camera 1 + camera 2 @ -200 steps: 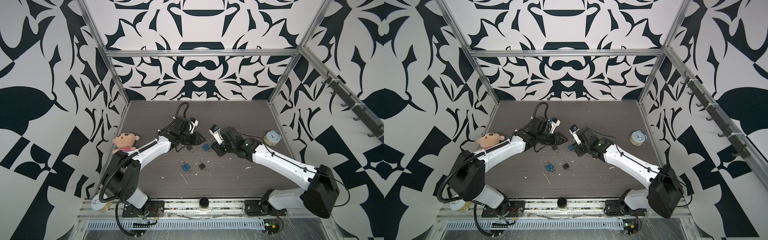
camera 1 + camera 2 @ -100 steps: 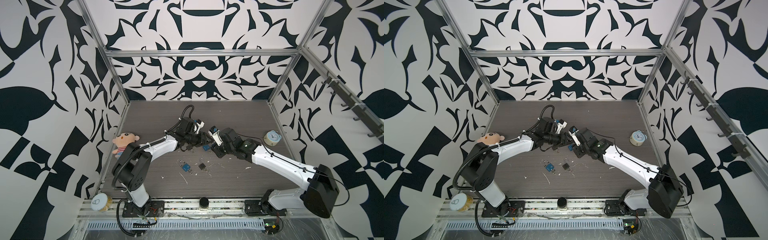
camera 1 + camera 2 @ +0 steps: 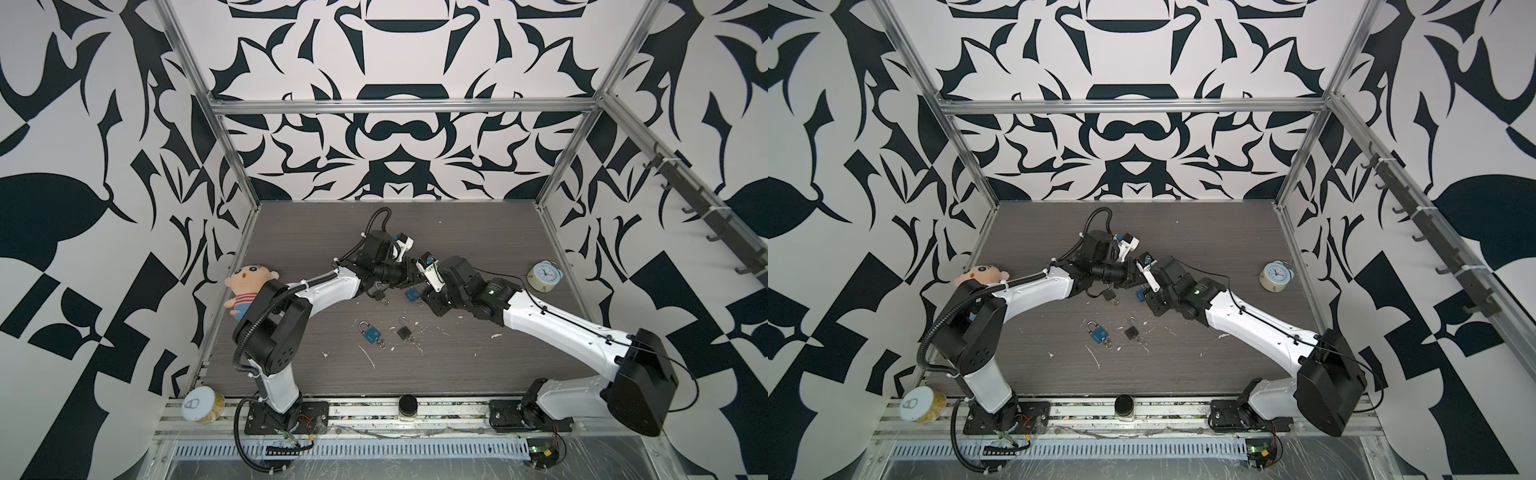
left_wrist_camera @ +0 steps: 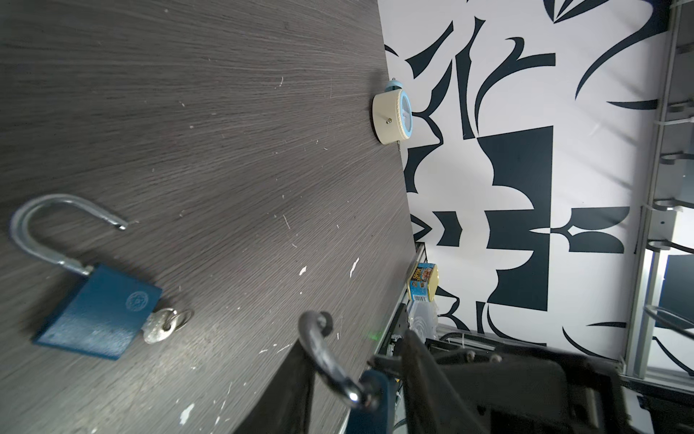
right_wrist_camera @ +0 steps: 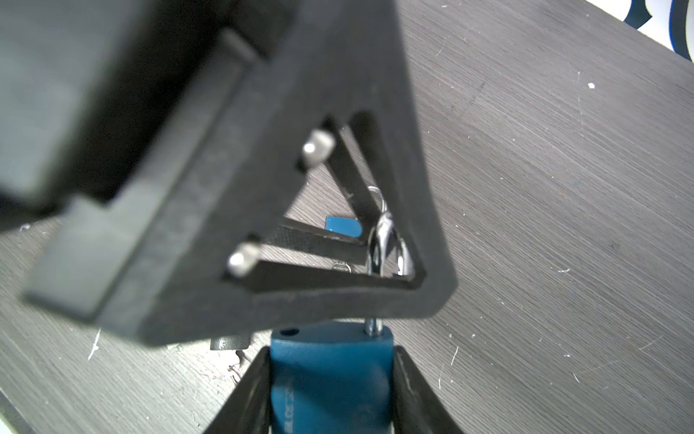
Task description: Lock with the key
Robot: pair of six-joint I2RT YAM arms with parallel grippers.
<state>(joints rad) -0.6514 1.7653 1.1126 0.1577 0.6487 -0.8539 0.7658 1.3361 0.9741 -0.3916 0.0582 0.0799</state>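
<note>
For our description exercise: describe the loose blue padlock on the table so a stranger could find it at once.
On the dark wooden table, nearer the front edge than the right gripper, two padlocks lie side by side. The blue padlock is the left one, beside a black padlock. Unlike the second blue padlock, clamped in that gripper, it lies free.

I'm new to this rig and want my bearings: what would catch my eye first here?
In the middle, the right gripper is shut on a blue padlock, with the left gripper close against its open shackle. Nearer the front lie a second blue padlock and a black padlock. A plush doll sits at the left edge, an alarm clock at the right.
</note>
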